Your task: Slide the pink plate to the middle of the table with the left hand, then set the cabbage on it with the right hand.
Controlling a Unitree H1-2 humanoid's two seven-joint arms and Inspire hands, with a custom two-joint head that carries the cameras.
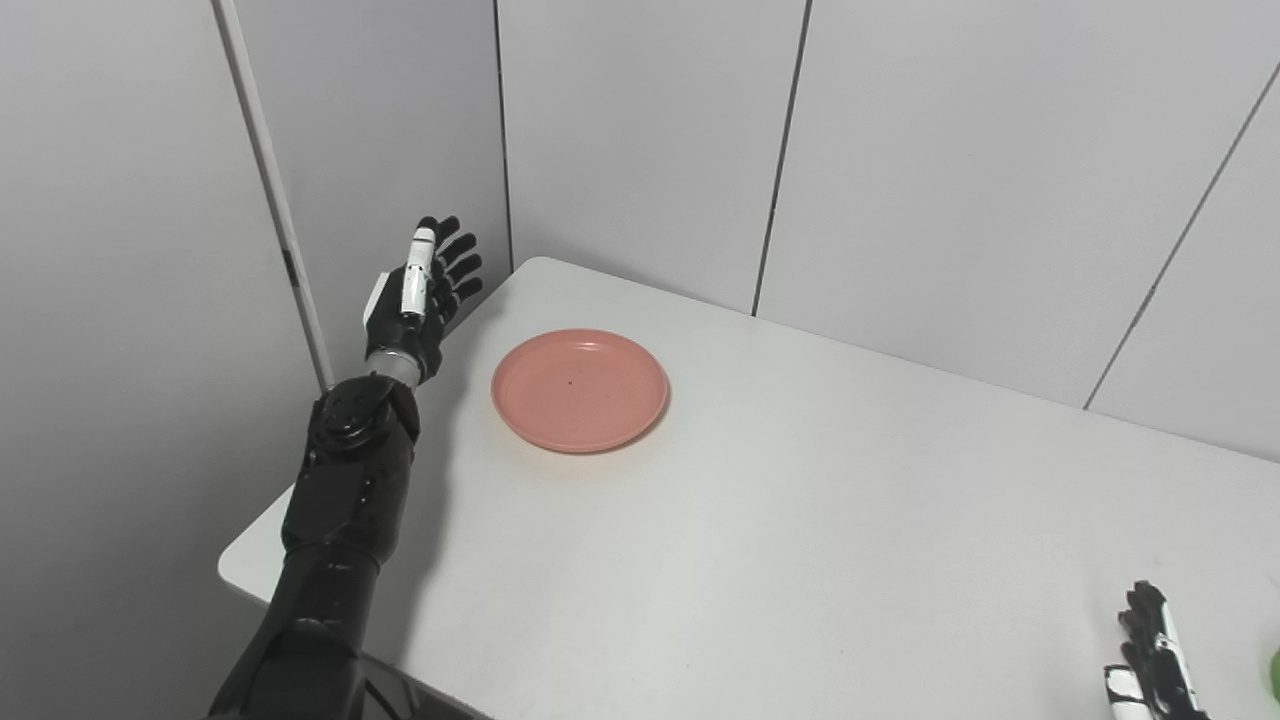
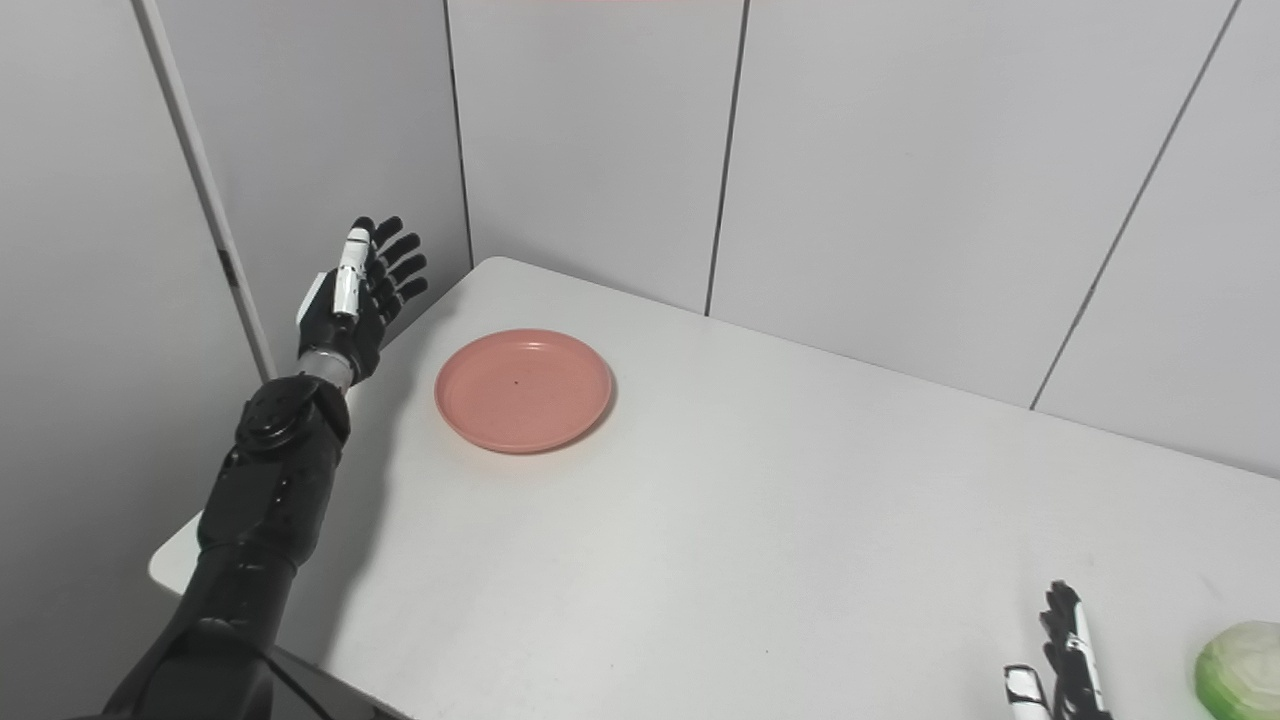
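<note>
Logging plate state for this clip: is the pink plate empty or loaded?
Empty. The pink plate shows only bare surface; the cabbage sits apart near the right hand.

The pale green round cabbage (image 2: 1243,668), just beside the black-and-white right hand (image 2: 1065,660), runs off the frame's lower right corner. That hand shows only its fingers and thumb; its palm and arm lie below the bottom edge, its pose unclear.

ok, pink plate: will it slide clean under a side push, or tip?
The pink plate looks shallow, rigid and flat-seated, so probably slides rather than tips. The white table looks smooth, so friction should be low. Its raised rim gives the open left robot hand a contact edge; probably light.
</note>
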